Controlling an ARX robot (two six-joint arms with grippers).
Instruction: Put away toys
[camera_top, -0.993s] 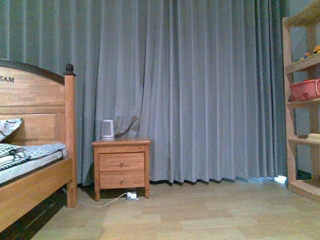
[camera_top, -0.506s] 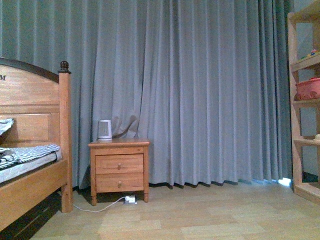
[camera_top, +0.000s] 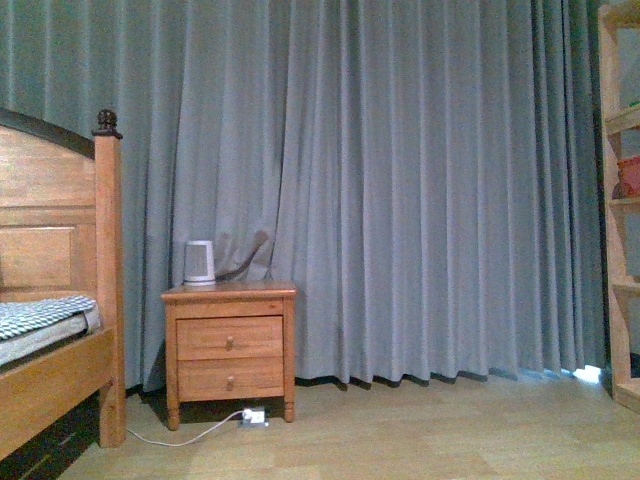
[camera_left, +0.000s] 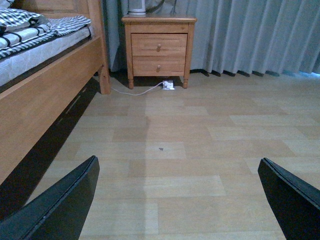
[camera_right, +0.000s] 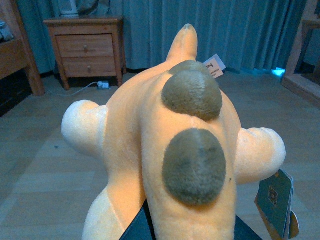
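The orange-yellow plush animal (camera_right: 150, 150) fills the right wrist view, with two grey-brown fuzzy patches on its back, pale stubby limbs and paper tags. My right gripper (camera_right: 187, 230) is shut on it, holding it above the wooden floor; the dark fingers (camera_right: 137, 227) show at its base. My left gripper (camera_left: 182, 200) is open and empty, its two dark fingers (camera_left: 60, 205) spread wide over bare floor. Neither gripper nor the plush shows in the front view.
A wooden bed (camera_top: 50, 330) stands at the left, a two-drawer nightstand (camera_top: 228, 350) with a white appliance (camera_top: 199, 263) beside it, a cable and plug (camera_top: 250, 416) under it. Grey curtains (camera_top: 400, 180) cover the back. A wooden shelf (camera_top: 620, 200) stands at the right edge.
The front view has moved closer: bed, nightstand and shelf all shifted, the shelf sliding nearly out at the right. The nightstand looks slightly nearer.
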